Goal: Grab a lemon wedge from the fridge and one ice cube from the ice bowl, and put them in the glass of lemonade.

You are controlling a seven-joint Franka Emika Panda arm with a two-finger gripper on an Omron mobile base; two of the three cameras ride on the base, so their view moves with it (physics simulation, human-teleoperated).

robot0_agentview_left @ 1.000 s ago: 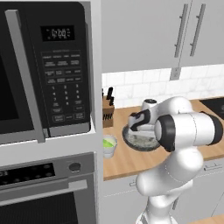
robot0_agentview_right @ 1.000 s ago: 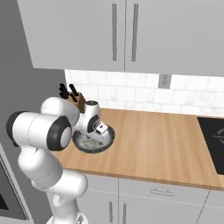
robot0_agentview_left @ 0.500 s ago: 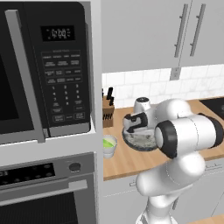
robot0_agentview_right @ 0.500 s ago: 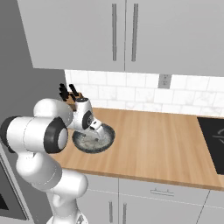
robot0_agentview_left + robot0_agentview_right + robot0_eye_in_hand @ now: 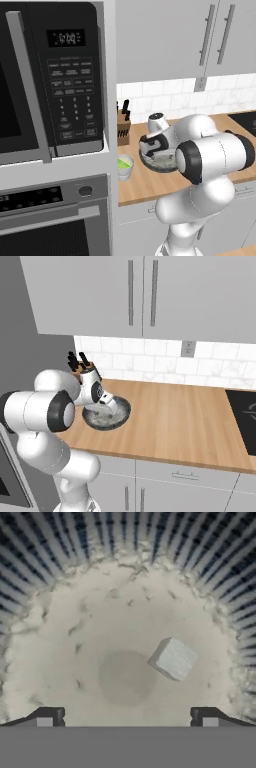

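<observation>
While the gripper [image 5: 127, 714] was spread, empty, over the ice bowl [image 5: 106, 415], the ice cube [image 5: 173, 658] lay ungrasped; the glass of lemonade [image 5: 124, 166] awaited it.

On the wooden counter we see the bowl [image 5: 161, 161], wide, shallow and dark grey, its ribbed wall ringing a whitish speckled floor [image 5: 100, 642]. One pale ice cube [image 5: 173, 658] lies there, off-centre and tilted on a corner. The glass [image 5: 124, 167], a short pale tumbler of yellow-green lemonade, stands upright near the bowl, apart from it, close to the counter's end by the oven column
</observation>
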